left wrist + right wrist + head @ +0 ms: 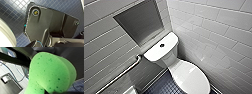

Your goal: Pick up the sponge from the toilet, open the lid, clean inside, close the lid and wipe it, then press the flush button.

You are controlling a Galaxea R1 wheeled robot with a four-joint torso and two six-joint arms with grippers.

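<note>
A toilet is seen from above in a narrow tiled corner. The white oval lid point(191, 77) lies closed over the bowl. Behind it, the small dark flush button point(162, 45) sits in the middle of the flat tank top point(170, 40).

In the right wrist view, the bright green sponge point(50, 72) is seen very close, lifted off the toilet. It is judged to be gripped in the right end effector point(49, 91). Whether the left end effector is wide or narrow cannot be told.

The pickup is judged done, and opening the lid is the step in hand. A reach to the lid's front edge would be called for, with the sponge kept clamped.

Open room is limited. The tiled wall point(214, 32) runs just beside the bowl on 1 side. A metal grab bar point(121, 73) is mounted on the other wall. Dark tiled floor point(161, 87) is left free between the bar and the bowl.
</note>
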